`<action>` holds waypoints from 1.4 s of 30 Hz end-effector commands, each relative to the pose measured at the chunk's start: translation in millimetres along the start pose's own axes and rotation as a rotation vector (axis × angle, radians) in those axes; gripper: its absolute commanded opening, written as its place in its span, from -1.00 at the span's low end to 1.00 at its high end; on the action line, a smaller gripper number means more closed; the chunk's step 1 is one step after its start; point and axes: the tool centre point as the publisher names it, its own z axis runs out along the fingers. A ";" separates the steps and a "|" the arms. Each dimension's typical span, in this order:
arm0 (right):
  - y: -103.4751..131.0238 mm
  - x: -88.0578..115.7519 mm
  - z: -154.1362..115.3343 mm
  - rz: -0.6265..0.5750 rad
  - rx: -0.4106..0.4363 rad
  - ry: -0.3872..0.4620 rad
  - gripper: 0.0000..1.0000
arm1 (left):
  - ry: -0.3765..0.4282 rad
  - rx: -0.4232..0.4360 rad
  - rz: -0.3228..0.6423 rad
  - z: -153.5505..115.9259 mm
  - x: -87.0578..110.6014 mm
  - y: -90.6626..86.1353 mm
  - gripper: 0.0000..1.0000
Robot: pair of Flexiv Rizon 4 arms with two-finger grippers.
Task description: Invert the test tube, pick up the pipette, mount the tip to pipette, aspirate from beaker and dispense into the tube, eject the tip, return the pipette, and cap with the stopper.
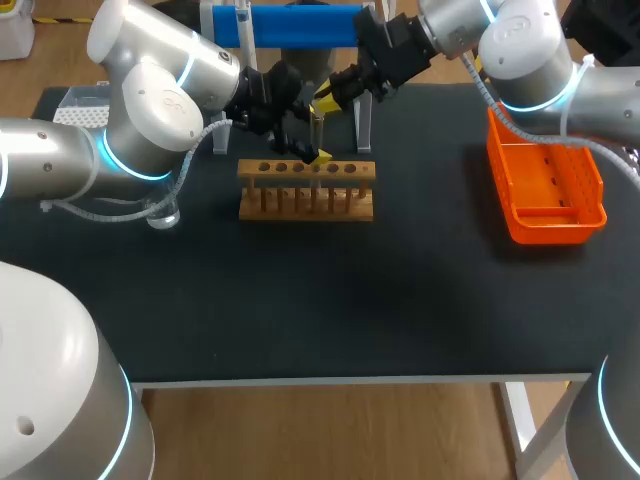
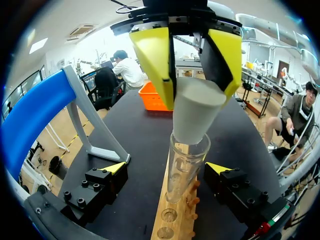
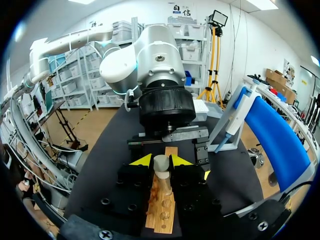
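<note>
A: Well out from the left gripper (image 2: 167, 168), under that arm's elbow, is that the beaker (image 1: 165, 215)?

B: It looks like it: one clear vessel, far from both grippers. I can't tell how full it is.

A: And the left gripper itself?

B: It is spread. The tube (image 2: 186, 165) stands upright between its tips in the rack (image 1: 305, 200), but one tip is clearly apart from the glass, so it grips nothing.

A: What about the right gripper (image 3: 161, 161)?

B: It is pinching the stopper (image 2: 195, 112) from two sides, right above the tube. The stopper's narrow end is at the tube's mouth and, by my reading, not yet pressed home.

A: So how far along is the task?

B: I'd say it is at the last step. The pipette (image 1: 300, 25) lies on its stand just beyond both grippers, so picking it up, using it and returning it look done. I can't see whether there is liquid in the tube, or where the tip went. What is left is to seat the stopper and let go.

A: What's the count?

B: There is one beaker, one tube, one rack, one stopper, one pipette and two grippers. There is also one orange tray (image 1: 545, 232), well off to the right gripper's outer side.
</note>
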 end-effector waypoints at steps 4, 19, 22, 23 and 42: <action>1.1 -0.6 -0.4 -0.005 -0.001 0.004 -1.00 | 0.002 -0.001 0.000 -0.4 -0.3 0.0 1.00; 2.6 0.7 -1.0 -0.009 0.001 0.005 -1.00 | 0.002 -0.001 0.000 -0.4 -0.3 0.0 1.00; 1.5 0.1 0.0 -0.008 0.002 0.005 -1.00 | 0.002 -0.001 0.000 -0.4 -0.3 0.0 1.00; 1.3 -0.1 0.2 -0.007 0.002 0.005 -1.00 | 0.002 -0.001 0.000 -0.4 -0.3 0.0 1.00; -2.5 1.7 2.7 0.002 0.002 0.010 -1.00 | 0.002 -0.001 0.000 -0.4 -0.3 0.0 1.00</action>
